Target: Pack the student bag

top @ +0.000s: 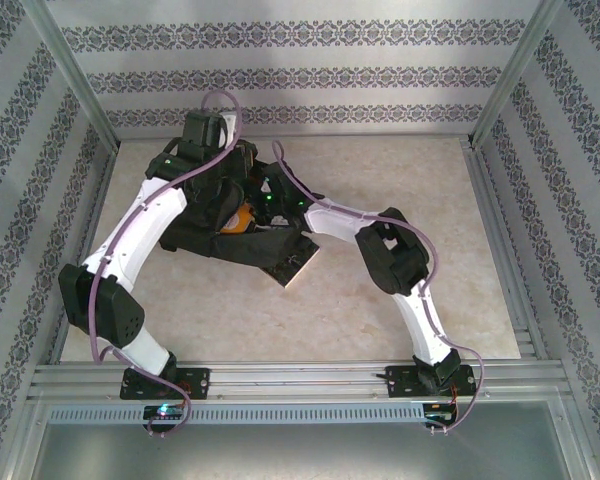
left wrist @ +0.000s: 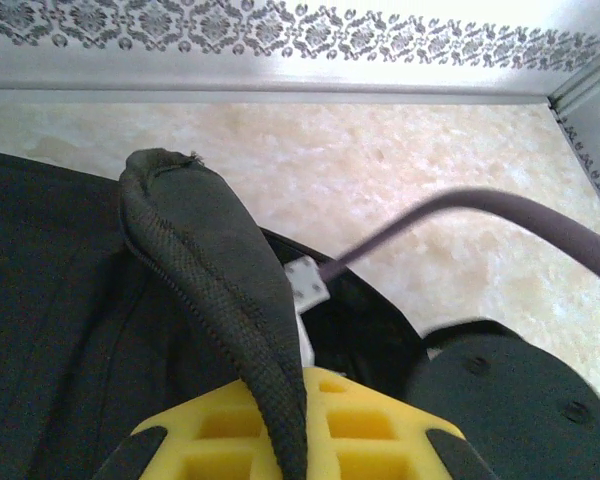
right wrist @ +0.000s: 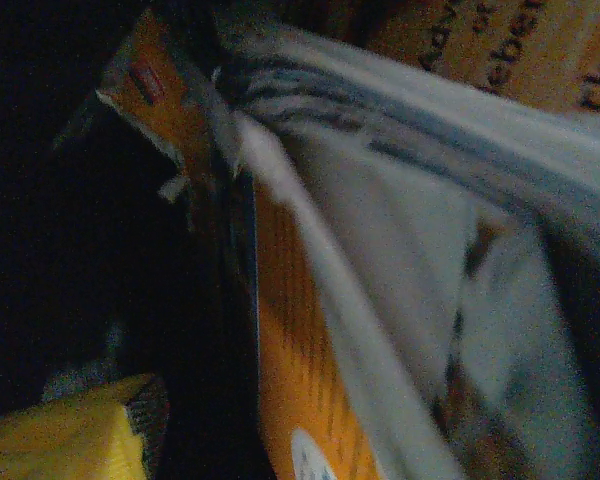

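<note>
- One black backpack [top: 195,235], lying near the middle of the table [top: 400,330], towards the far left, mouth open.
- One left tool [left wrist: 292,430], yellow fingers closed on the zipper edge [left wrist: 205,260] of the backpack, lifting that fold clear of the table.
- One right tool [top: 267,208], reaching into the mouth of the backpack; one yellow finger [right wrist: 75,440] shows in the dark interior, and the tool is open, though I cannot tell whether it is still moving.
- Several orange and white printed items [right wrist: 290,340] inside the backpack, close against the right tool; packets or book covers, cannot tell which.
- One flat brown item [top: 295,265], perhaps a book, at the near edge of the backpack, partly outside it.
- Progress, as judged: packing well under way, some contents in; flat item apparently left to load, zipper not yet closed.
</note>
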Robot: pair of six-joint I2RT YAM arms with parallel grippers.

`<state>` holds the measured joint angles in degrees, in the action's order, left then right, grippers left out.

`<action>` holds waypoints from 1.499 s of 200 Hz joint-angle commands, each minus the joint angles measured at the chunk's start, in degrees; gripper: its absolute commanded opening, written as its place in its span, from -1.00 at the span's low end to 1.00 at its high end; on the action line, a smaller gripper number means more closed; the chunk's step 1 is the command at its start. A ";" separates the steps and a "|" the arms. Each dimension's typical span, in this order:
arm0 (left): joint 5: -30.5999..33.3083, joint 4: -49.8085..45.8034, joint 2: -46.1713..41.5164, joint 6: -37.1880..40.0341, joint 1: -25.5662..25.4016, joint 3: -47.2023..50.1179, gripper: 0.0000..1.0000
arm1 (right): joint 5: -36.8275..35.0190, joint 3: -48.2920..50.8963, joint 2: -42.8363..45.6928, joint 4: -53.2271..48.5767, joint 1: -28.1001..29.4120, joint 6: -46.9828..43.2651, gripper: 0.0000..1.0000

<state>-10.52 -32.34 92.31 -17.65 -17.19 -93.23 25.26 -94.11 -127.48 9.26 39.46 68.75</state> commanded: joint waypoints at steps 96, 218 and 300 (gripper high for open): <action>7.52 5.52 4.87 -0.73 7.20 -5.24 -1.00 | -3.06 27.33 30.43 -6.94 -11.20 -24.47 0.62; -6.03 9.73 8.64 -10.26 6.02 -0.82 -0.43 | 5.51 33.55 20.64 -5.69 -15.73 -26.71 0.36; -8.33 11.73 -17.81 -22.41 5.92 28.65 0.33 | 5.01 27.14 15.20 -15.41 -11.83 -34.54 0.11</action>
<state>-20.53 -20.27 81.21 -33.95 -10.92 -70.94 29.67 -65.12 -111.50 -2.04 24.91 38.26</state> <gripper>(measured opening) 0.655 0.578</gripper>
